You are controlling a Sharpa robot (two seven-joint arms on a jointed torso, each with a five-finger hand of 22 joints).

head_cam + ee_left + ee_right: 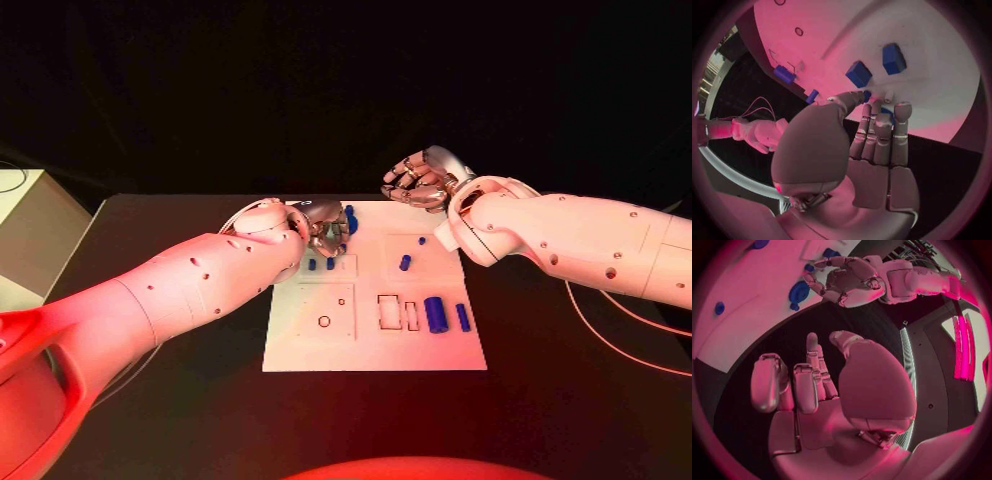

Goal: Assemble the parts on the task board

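The white task board (361,345) lies in the middle of the table. My left hand (325,228) hovers low over the board's far left part. Its thumb and fingertips (879,112) close on a small blue part (867,95), which stands by the hand (351,215). Two blue blocks (859,73) (894,58) sit just ahead of those fingers. More blue parts lie on the board: two short ones (320,264), a peg (405,263), and a thick cylinder (434,308) beside a thin one (463,317). My right hand (418,182) hangs above the board's far edge, loosely curled and holding nothing (811,385).
Rectangular slots (391,311) and a small round hole (323,322) mark the board's near half. A pale box (29,230) stands at the table's left edge. Thin cables (620,330) trail across the black table on the right.
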